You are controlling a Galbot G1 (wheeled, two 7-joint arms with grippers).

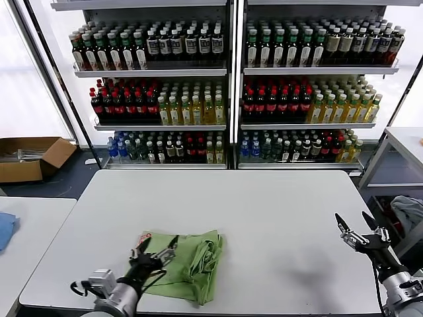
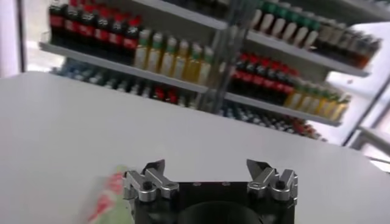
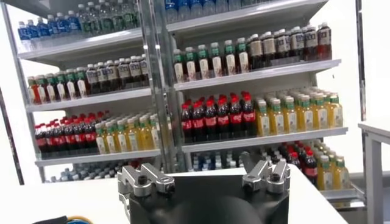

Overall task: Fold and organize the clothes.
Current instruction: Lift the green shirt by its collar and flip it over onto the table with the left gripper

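Now: shirt [image 1: 188, 259] folded near table [image 1: 264, 205] front edge | left gripper [image 1: 155, 250] fingers released | right gripper [image 1: 363, 230] fingers released

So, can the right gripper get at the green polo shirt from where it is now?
Probably not without a long reach. The right gripper, open, hovers at the table's right edge; the green polo shirt lies near the left front, beside the open left gripper. Nothing stands between.
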